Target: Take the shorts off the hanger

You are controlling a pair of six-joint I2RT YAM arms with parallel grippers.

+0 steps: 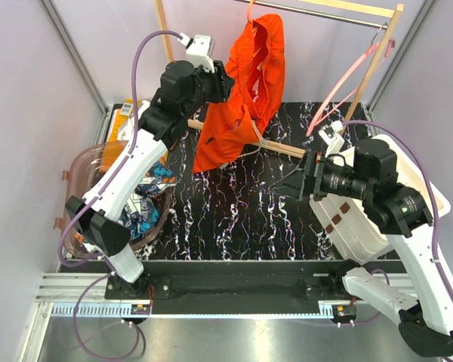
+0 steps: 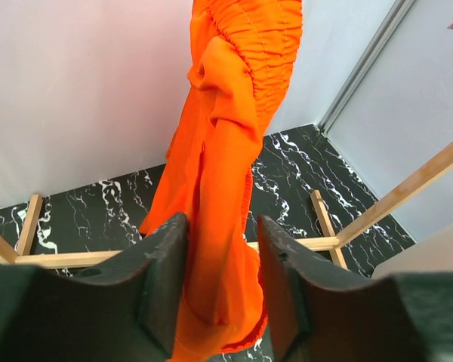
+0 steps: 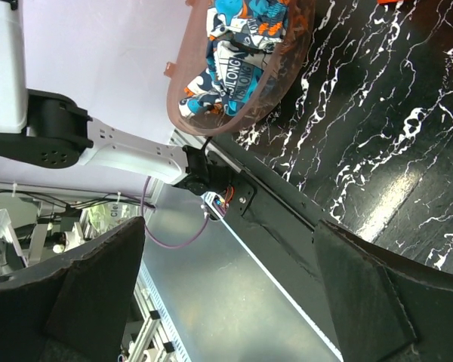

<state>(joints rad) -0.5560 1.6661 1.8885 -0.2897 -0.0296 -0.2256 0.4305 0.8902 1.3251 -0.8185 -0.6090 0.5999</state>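
Note:
The plain orange shorts [image 1: 245, 90] hang from the metal rail [image 1: 325, 15] at the back centre, their lower part hanging above the black marbled table [image 1: 234, 219]. My left gripper [image 1: 228, 79] is raised at their left side. In the left wrist view the jaws [image 2: 223, 226] are closed partway on a bunched fold of orange shorts [image 2: 226, 113] that touches both fingers. The patterned shorts [image 1: 147, 205] lie in the basket at the left and also show in the right wrist view [image 3: 238, 45]. My right gripper [image 1: 288, 185] is open and empty above the table's right side [image 3: 226, 226].
A clear pinkish basket [image 1: 83, 162] stands at the left edge. A pink hanger [image 1: 346, 75] hangs bare from the rail's right end. The wooden rack's base bar [image 1: 279, 145] lies across the back. A white tray [image 1: 355, 226] sits under the right arm.

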